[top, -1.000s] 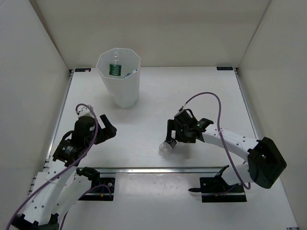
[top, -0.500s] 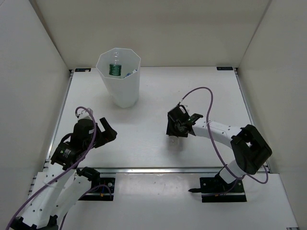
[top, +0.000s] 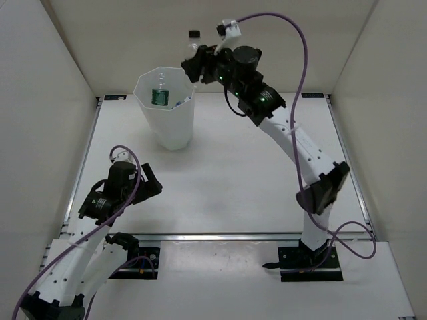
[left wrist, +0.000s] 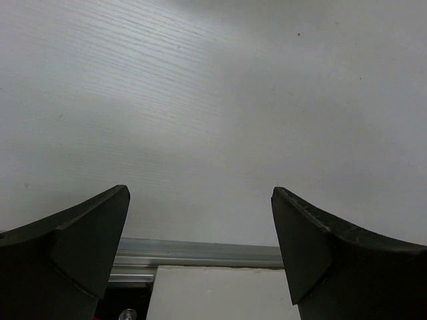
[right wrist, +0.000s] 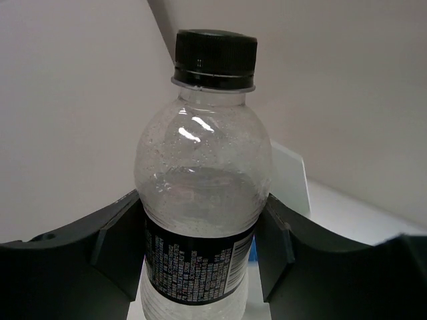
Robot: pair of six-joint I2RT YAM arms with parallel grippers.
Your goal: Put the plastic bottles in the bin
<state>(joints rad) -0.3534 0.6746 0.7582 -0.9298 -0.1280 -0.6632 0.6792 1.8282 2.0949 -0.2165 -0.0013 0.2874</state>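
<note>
My right gripper (top: 198,67) is shut on a clear plastic bottle (top: 193,48) with a black cap and a dark label (right wrist: 200,267), held upright high above the table, just above and right of the bin's rim. Both right fingers (right wrist: 120,240) press the bottle's label band. The bin (top: 167,127) is a tall white faceted container at the back left; inside it I see a green-labelled bottle (top: 159,95) and a bit of blue (top: 180,103). My left gripper (top: 148,181) is open low over the table near the front left, with nothing between its fingers (left wrist: 87,247).
White walls enclose the table on three sides. An aluminium rail (top: 220,236) runs along the table's front edge, also seen in the left wrist view as the rail (left wrist: 200,253). The right arm's purple cable (top: 303,47) loops high over the back.
The right gripper shut on the bottle at the table's middle, then lifted it up and back-left to beside the bin's rim. The left arm hardly moved.
</note>
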